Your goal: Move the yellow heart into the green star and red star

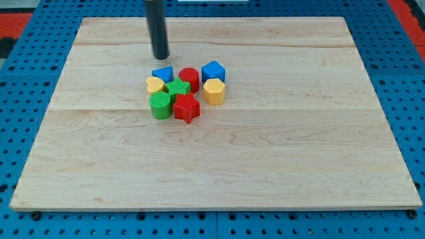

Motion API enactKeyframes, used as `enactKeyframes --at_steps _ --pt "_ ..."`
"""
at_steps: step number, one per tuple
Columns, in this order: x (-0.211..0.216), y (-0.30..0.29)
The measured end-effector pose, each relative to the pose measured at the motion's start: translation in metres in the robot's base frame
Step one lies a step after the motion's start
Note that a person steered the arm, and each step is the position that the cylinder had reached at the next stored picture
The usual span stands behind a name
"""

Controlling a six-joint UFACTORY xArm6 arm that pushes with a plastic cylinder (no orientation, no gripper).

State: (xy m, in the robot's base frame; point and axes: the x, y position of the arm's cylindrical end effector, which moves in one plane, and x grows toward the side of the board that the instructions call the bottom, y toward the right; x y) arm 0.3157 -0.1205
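The blocks sit in one tight cluster near the board's middle. The yellow heart (155, 84) is at the cluster's left, touching the green star (178, 89) on its right. The red star (187, 107) lies just below the green star, at the cluster's bottom. My tip (161, 57) stands above the cluster, a short gap above the blue triangle (163, 73) and up from the yellow heart, touching no block.
A green cylinder (159, 105) lies below the heart, left of the red star. A red cylinder (189, 77), a blue block (213, 70) and a yellow hexagon (214, 91) fill the cluster's right. The wooden board (299, 153) lies on a blue pegboard.
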Motion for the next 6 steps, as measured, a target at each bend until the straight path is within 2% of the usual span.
enactKeyframes --at_steps 1,2,3,4,5,6 --pt "0.052 -0.004" --pt "0.077 -0.008" --pt "0.076 -0.021" --pt "0.076 -0.073" --pt "0.102 -0.059" --pt "0.104 -0.002"
